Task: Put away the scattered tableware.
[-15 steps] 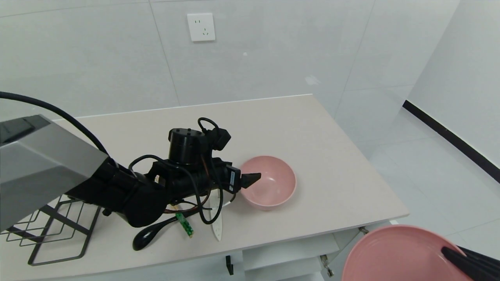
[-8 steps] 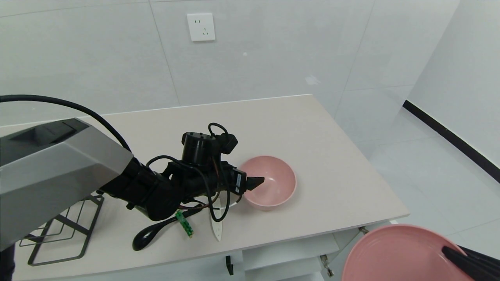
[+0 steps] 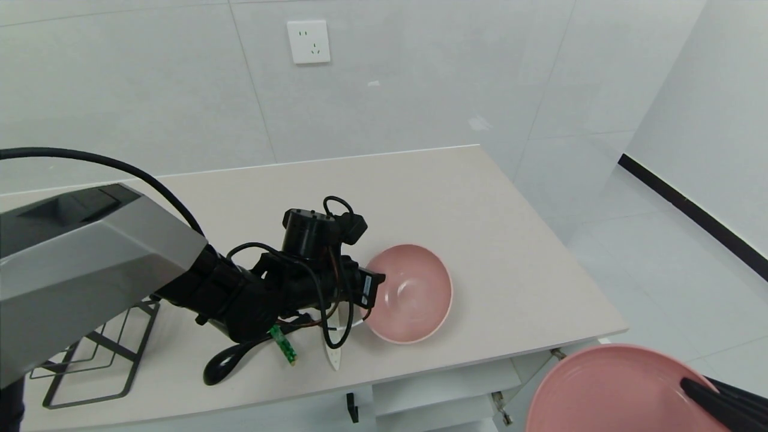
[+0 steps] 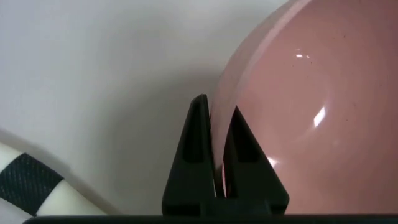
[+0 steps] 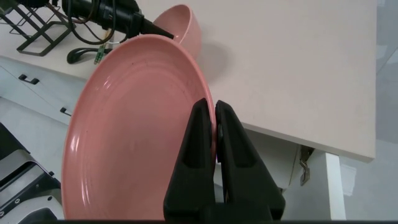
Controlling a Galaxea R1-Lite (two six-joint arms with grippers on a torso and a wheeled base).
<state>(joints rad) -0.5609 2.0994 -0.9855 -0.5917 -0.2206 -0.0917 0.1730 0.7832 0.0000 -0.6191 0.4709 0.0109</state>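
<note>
Advancing rightward from the wire rack [image 3: 90, 354] since a second ago, the left gripper [image 3: 377, 282] is now pinching the near rim of the pink bowl [image 3: 414, 294], tipping it on the counter [image 3: 516, 240]. This bowl is lying just right of that gripper, with the rack well apart, leftward. Farther right, off the counter, the right gripper [image 5: 211, 109] is clamping a pink plate [image 3: 600, 390] by its rim.

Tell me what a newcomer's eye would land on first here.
Two pink dishes stand out, each pinched by its rim. The left gripper is shut on a pink bowl, tipped up on the beige counter near its front edge. The right gripper holds a pink plate off the counter's front right corner. A black wire rack stands at the counter's left end.
</note>
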